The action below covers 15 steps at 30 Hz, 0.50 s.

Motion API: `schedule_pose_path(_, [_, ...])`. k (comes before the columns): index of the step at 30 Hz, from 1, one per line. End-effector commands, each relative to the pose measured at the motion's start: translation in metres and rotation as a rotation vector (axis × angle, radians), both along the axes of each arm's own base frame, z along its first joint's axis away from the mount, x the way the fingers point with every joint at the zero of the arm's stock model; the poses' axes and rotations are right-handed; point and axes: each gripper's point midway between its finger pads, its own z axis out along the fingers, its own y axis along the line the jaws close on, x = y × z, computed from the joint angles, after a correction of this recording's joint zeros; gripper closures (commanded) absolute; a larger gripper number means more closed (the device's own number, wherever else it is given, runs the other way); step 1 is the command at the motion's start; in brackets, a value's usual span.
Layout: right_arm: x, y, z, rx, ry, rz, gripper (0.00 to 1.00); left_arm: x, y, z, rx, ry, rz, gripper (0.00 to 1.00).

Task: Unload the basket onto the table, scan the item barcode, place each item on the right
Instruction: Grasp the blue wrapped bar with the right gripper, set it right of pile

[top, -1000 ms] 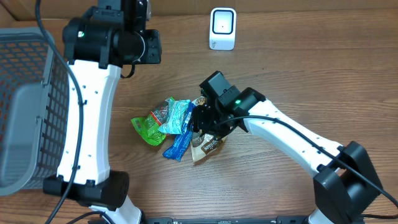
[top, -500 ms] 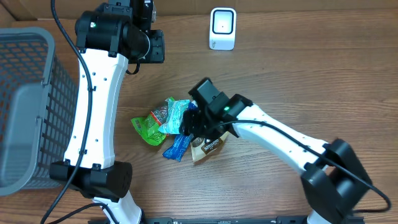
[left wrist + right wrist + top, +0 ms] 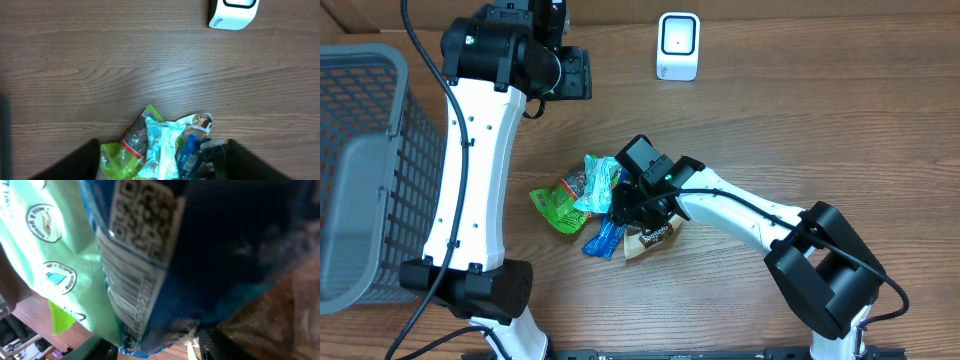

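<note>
A pile of snack packets lies mid-table: a blue packet (image 3: 603, 240) (image 3: 189, 155), a teal one (image 3: 602, 185) (image 3: 160, 145), a green one (image 3: 555, 205) and a brown one (image 3: 655, 235). My right gripper (image 3: 620, 205) (image 3: 152, 347) is down on the pile, its jaws apart with the blue packet's (image 3: 210, 240) end between them. That packet's barcode (image 3: 125, 300) shows in the right wrist view. My left gripper (image 3: 575, 75) (image 3: 162, 150) hangs high over the table, open and empty. The white scanner (image 3: 678, 45) (image 3: 234, 12) stands at the back.
A grey wire basket (image 3: 360, 170) stands at the left edge. The left arm's white column (image 3: 470, 200) rises just left of the pile. Bare wood table (image 3: 820, 120) lies to the right and behind the pile.
My right gripper has slid left and lower into the pile, over the blue packet. My left gripper's jaws have opened wider; the left arm has shifted slightly right.
</note>
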Motion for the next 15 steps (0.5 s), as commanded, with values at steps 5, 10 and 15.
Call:
schedule_pose_path(5, [0.012, -0.005, -0.013, -0.039, -0.037, -0.044, 0.60, 0.005, 0.003, -0.004, 0.009, 0.001, 0.013, 0.00])
schedule_pose_path(10, [0.013, -0.005, -0.013, -0.043, -0.042, -0.045, 0.86, 0.005, 0.003, -0.003, 0.009, 0.000, 0.013, 0.00])
schedule_pose_path(15, [0.020, -0.002, 0.003, -0.015, -0.091, 0.008, 0.96, 0.004, 0.005, -0.004, 0.018, 0.005, 0.016, 0.00])
